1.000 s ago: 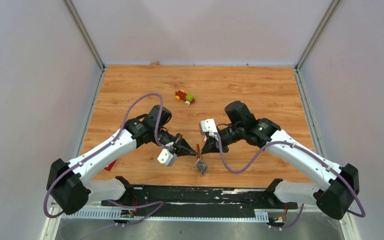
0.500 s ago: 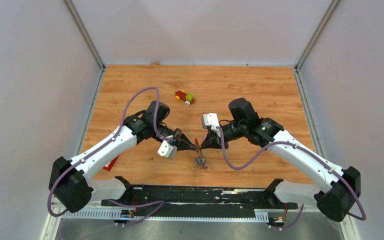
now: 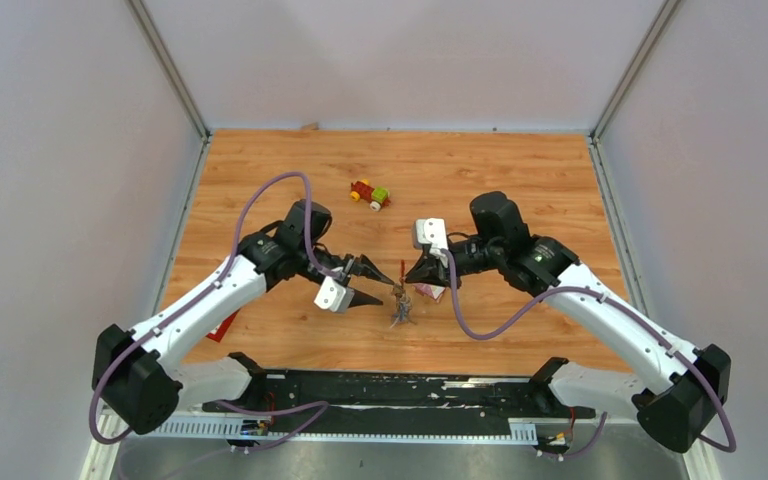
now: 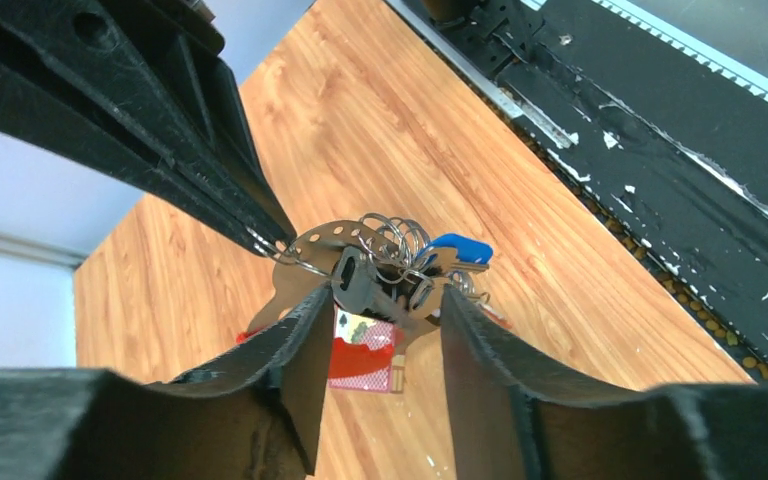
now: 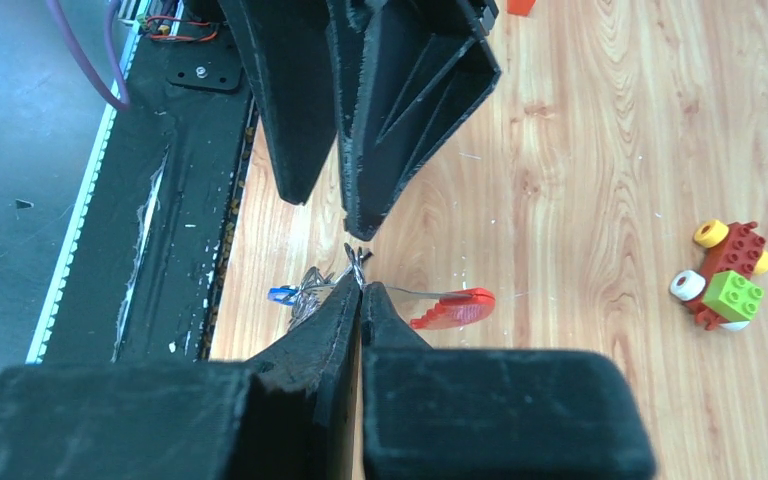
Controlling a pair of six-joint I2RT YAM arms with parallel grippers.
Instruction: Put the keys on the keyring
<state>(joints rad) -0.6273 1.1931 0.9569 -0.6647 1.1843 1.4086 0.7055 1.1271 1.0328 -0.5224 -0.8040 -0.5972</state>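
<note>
I had my right gripper [image 5: 360,285] pinched shut on the keyring [image 5: 357,256], the keys [image 5: 305,288] dangling just beneath its tips, while my left gripper [image 4: 385,295] stood open, that bunch just beyond its fingertips.

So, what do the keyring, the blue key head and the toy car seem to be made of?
The keyring: thin bright wire loops, likely polished metal. The blue key head: smooth, evenly coloured, probably plastic. The toy car: studded bricks in glossy red, yellow and green, likely moulded plastic.
</note>
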